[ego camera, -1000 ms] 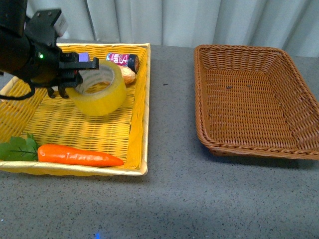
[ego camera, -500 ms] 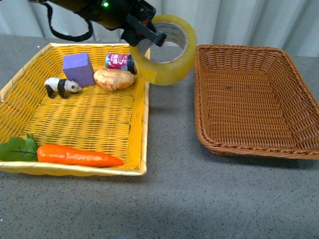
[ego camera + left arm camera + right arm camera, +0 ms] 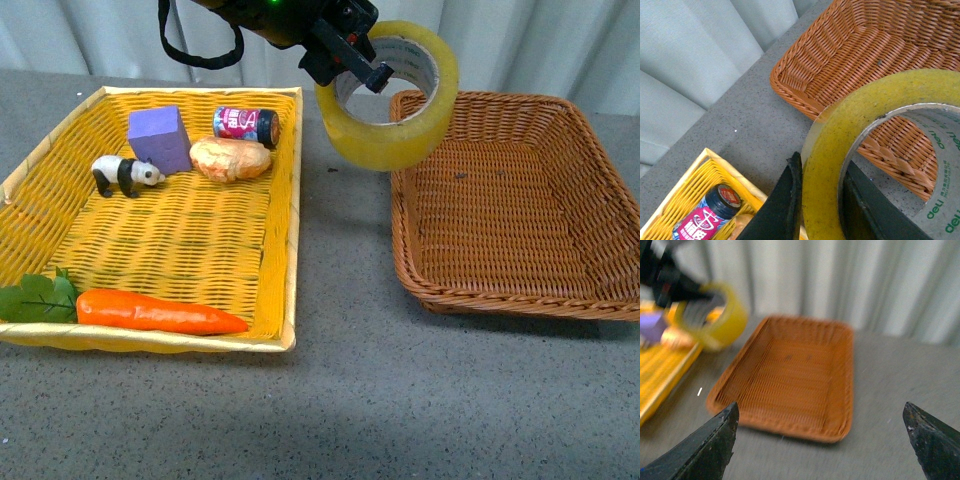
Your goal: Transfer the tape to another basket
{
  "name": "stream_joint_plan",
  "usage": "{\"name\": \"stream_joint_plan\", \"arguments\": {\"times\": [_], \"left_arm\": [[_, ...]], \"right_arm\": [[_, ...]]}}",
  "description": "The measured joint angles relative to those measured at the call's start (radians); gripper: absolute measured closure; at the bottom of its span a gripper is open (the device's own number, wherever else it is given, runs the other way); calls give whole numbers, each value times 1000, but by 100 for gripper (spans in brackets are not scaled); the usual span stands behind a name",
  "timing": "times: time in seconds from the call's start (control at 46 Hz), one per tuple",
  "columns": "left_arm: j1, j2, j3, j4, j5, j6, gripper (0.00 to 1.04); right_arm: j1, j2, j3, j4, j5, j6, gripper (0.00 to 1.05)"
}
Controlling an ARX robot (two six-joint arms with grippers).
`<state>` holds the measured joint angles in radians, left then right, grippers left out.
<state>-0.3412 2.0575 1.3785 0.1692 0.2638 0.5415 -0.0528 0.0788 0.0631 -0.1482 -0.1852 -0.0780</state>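
Front: left hand point(image 3: 358, 68) upper centre, clamped on the tape point(image 3: 385, 140). The roll hangs in the air over the brown basket point(image 3: 520, 200)'s left rim, not yet inside.
Left wrist: one of the fingers point(image 3: 772, 210) sits outside, the other in the core, pinching the wall. Stiff ring, probably light, slick face, so the wall pinch looks right.
Right wrist: blurred. Right hand point(image 3: 820, 410) spread wide, empty.

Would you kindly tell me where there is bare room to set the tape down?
Best for the tape: the brown basket, bare across its whole floor. The table strip between the two baskets is bare too, as is the yellow basket middle, between panda and carrot. Its far end is crowded: purple block, can, bread roll.
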Motion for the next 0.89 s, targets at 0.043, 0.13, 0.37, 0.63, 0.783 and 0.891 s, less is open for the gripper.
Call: {"name": "stream_joint_plan", "arguments": {"times": [0.043,0.13,0.37,0.63,0.783,0.891], "left_arm": [[1,0,0,0,-2,1,88],[0,0,0,0,0,1,88],[0,0,0,1,0,1,88],[0,0,0,1,0,1,88],[0,0,0,1,0,1,88],[0,0,0,1,0,1,88]], "right_arm": [[-23,95,40,-64,-105,-53,9],[-16,266,84,2,-133,-68,9],[62,782,264,345,-70,-42,9],[183,1297,571,372,24,75,9],[229,1425,699,325,56,127,9],[271,1520,803,287,61,166,9]]}}
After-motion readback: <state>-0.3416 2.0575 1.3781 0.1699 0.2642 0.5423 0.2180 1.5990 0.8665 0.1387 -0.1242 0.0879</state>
